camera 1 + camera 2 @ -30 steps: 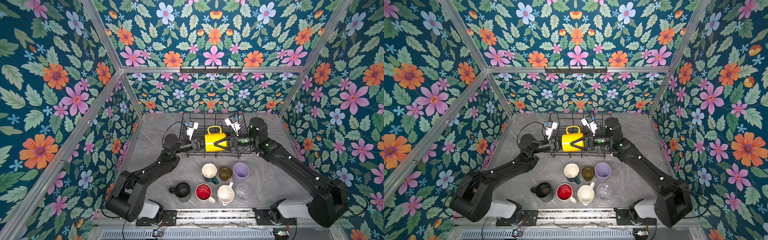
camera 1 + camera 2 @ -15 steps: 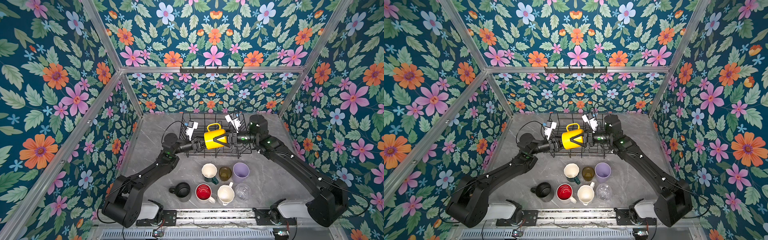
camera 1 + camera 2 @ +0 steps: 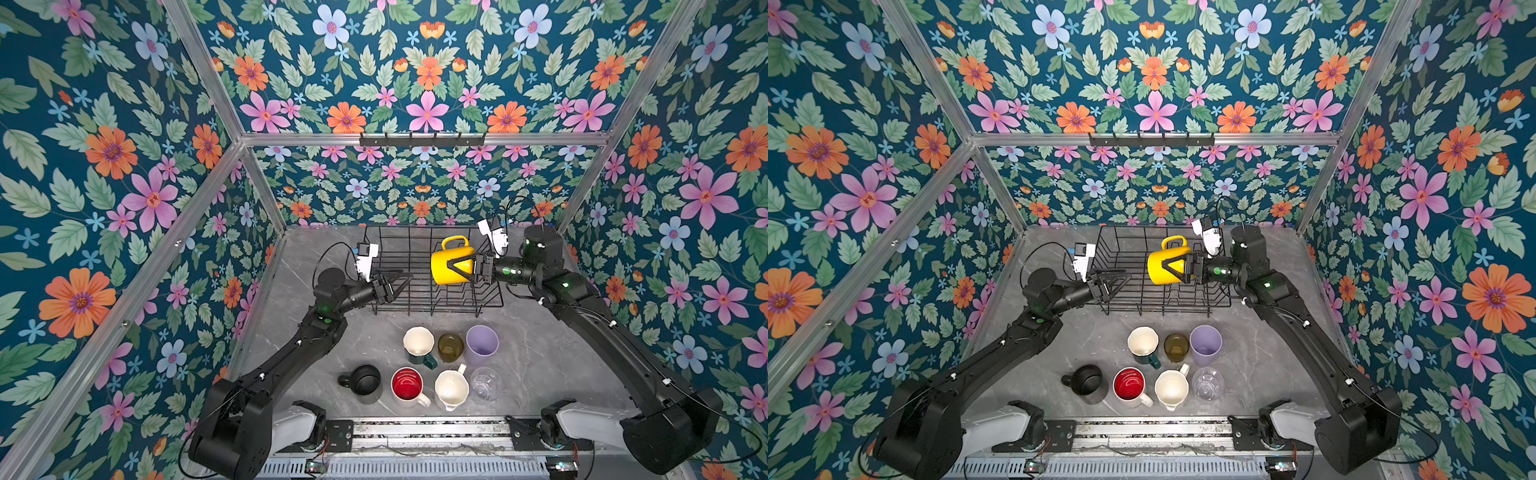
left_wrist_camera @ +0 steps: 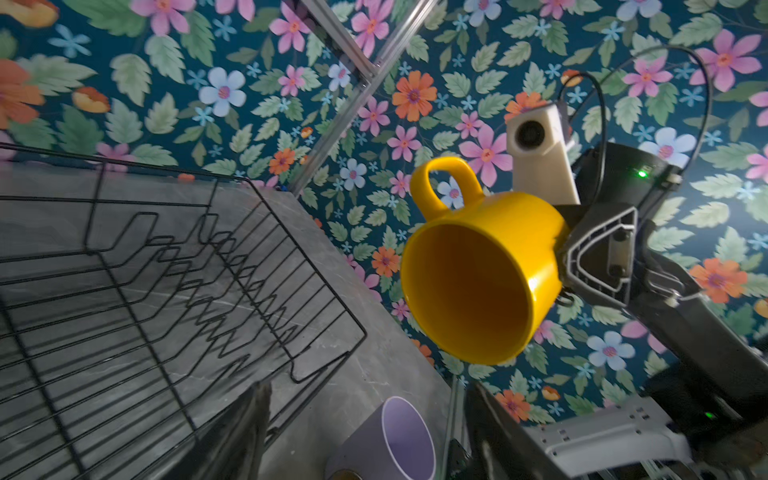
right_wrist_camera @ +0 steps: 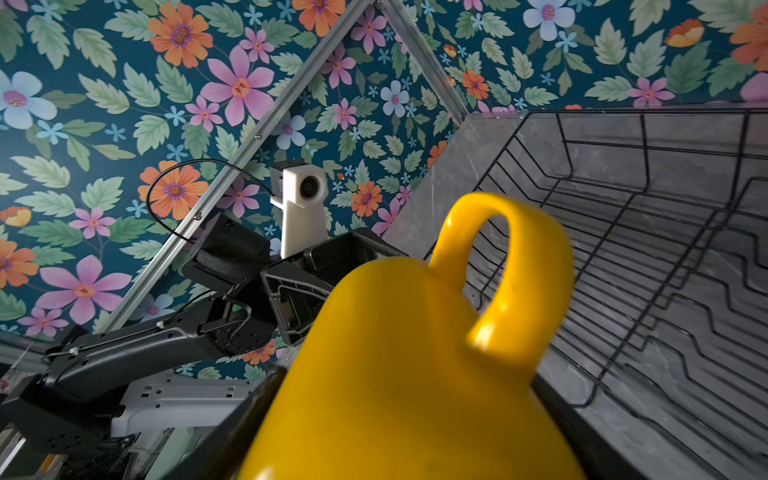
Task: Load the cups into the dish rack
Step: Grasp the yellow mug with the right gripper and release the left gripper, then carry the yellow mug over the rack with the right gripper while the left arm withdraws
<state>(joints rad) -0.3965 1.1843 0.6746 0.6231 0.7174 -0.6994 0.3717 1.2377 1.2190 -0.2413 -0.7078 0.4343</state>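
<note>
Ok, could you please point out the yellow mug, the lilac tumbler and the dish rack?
yellow mug (image 3: 439, 266), in a top view, on its outer side wall.
lilac tumbler (image 3: 482, 344), in a top view, inside its open mouth.
dish rack (image 3: 415, 291), in a top view, on its wire floor.

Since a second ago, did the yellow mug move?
Yes, the yellow mug shifted toward the right end of the dish rack in both top views.

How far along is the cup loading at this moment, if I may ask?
Done: nothing yet; the dish rack holds no cups. In hand: the right gripper grips the yellow mug on its side above the rack; the left gripper is open and empty. Left: seat that mug, then seven cups on the table.
</note>
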